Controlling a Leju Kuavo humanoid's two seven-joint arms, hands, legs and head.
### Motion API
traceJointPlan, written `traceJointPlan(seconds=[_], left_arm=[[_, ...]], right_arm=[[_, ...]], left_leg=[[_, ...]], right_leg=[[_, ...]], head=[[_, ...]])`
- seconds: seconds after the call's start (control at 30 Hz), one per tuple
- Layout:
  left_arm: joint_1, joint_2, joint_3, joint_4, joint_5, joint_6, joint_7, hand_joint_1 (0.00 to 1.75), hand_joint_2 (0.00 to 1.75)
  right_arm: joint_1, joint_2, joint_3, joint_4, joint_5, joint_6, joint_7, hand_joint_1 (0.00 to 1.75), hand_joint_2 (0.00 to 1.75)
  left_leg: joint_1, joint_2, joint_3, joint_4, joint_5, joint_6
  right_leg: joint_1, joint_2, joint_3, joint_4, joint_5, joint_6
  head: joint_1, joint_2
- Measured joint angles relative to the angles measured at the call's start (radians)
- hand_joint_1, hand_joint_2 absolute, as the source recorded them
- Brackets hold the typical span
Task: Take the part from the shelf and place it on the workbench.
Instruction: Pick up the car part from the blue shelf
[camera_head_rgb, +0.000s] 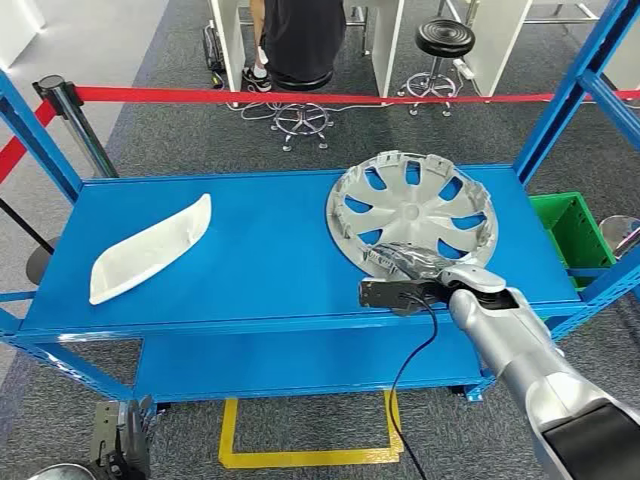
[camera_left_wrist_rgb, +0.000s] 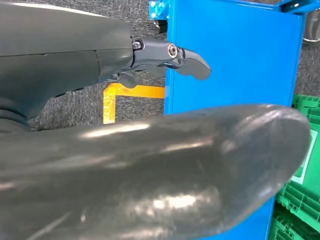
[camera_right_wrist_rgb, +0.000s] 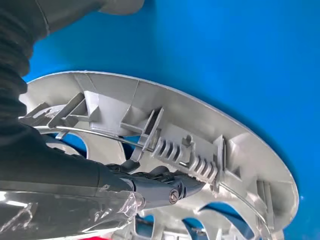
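Two parts lie on the blue shelf (camera_head_rgb: 249, 250): a silver hubcap (camera_head_rgb: 412, 213) toward the right end, inner ribbed side up, and a white curved panel (camera_head_rgb: 151, 248) toward the left end, well apart from it. Right hand (camera_head_rgb: 407, 268) sits at the hubcap's near rim, close to the shelf's front edge; some clear wrap seems to cover the hand. Right wrist view shows dark fingers (camera_right_wrist_rgb: 166, 187) pushed in under the rim's ribbed clips (camera_right_wrist_rgb: 188, 157), touching them, with the thumb side hard to read. Fingers look partly curled around the rim, but a firm pinch can't be confirmed, so grip state: cannot tell. Risks, as judgement: contact is at one edge only, so a wide flat disc would likely tilt or swing when lifted and could slip out; the thin retaining clips and wire ring could snag a finger or bend; the far rim could drag on the shelf; the black cable (camera_head_rgb: 411, 370) hanging off the wrist could catch on the shelf's front edge. Left hand (camera_left_wrist_rgb: 173, 55) hangs beside the shelf's lower end, fingers apart, holding nothing; left wrist view catches a green crate (camera_left_wrist_rgb: 302, 200) next to the shelf. Hubcap not yet off the shelf.
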Motion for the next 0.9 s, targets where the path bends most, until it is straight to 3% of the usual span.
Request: traceJointPlan(seconds=[0.07, 0.2, 0.33, 0.53, 0.7, 0.9], left_arm=[[-0.001, 0.001, 0.0, 0.0, 0.0, 0.0, 0.0, 0.0, 0.0], [-0.003, 0.003, 0.0, 0.0, -0.004, 0.0, -0.001, 0.0, 0.0], [-0.004, 0.004, 0.0, 0.0, -0.01, 0.003, -0.002, 0.0, 0.0], [-0.005, 0.008, 0.0, 0.0, -0.008, 0.005, -0.002, 0.0, 0.0], [-0.005, 0.011, 0.0, 0.0, -0.007, 0.005, -0.002, 0.0, 0.0], [-0.004, 0.011, 0.001, 0.0, -0.005, 0.005, -0.003, 0.0, 0.0]], right_arm=[[0.005, 0.001, 0.004, 0.0, 0.003, -0.029, 0.01, 0.0, 1.75], [0.035, 0.011, 0.019, -0.006, 0.035, -0.181, 0.066, 0.0, 1.75], [0.065, 0.023, 0.04, -0.016, 0.086, -0.289, 0.113, 1.75, 1.75], [0.071, 0.029, 0.055, -0.015, 0.11, -0.232, 0.156, 1.75, 1.75], [0.07, 0.03, 0.062, -0.006, 0.115, -0.22, 0.154, 1.75, 1.75], [0.068, 0.033, 0.067, 0.002, 0.122, -0.222, 0.156, 1.75, 1.75]], left_leg=[[0.0, 0.0, 0.0, 0.0, 0.0, 0.0], [0.0, 0.001, 0.002, 0.0, -0.001, -0.001], [0.002, 0.007, 0.007, -0.002, -0.002, -0.005], [0.006, 0.012, 0.01, -0.003, 0.003, -0.009], [0.007, 0.012, 0.009, -0.003, 0.006, -0.012], [0.007, 0.008, 0.005, -0.003, 0.014, -0.006]], right_leg=[[0.0, 0.0, 0.0, 0.0, 0.0, 0.0], [0.001, 0.003, 0.001, 0.0, 0.0, -0.001], [0.003, 0.009, 0.001, 0.0, 0.002, -0.006], [0.007, 0.015, 0.001, 0.0, 0.004, -0.015], [0.009, 0.015, 0.001, 0.0, 0.005, -0.015], [0.008, 0.009, 0.0, 0.0, 0.013, -0.009]], head=[[0.0, 0.0], [0.0, 0.0], [0.0, 0.0], [0.0, 0.0], [0.0, 0.0], [0.0, 0.0]])
